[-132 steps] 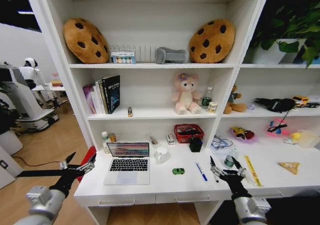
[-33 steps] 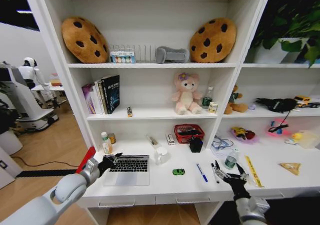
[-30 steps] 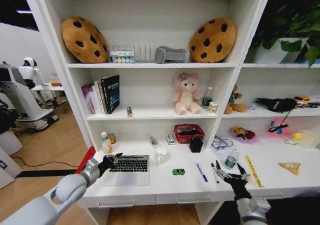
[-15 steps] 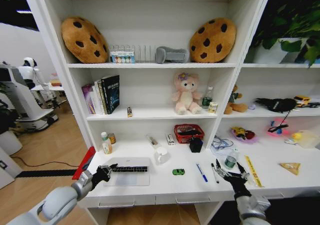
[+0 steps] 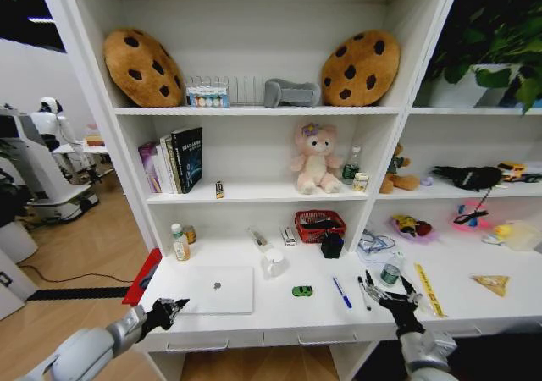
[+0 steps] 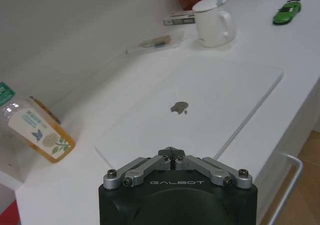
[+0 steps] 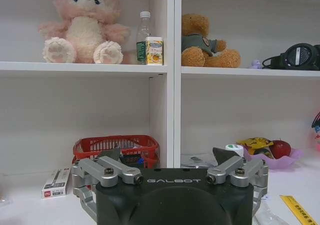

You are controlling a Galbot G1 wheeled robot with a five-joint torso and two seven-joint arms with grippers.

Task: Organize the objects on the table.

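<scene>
White table (image 5: pixel 279 309); red basket (image 5: pixel 319 225), perhaps filled.

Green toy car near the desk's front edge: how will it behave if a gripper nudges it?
The toy car sits on wheels on the smooth white desk, so a push along its length would probably make it roll away. It looks tiny and light, so a sideways nudge would more likely skid or flip it.

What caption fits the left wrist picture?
Shut left gripper at the front edge of the closed laptop on the table.
</scene>
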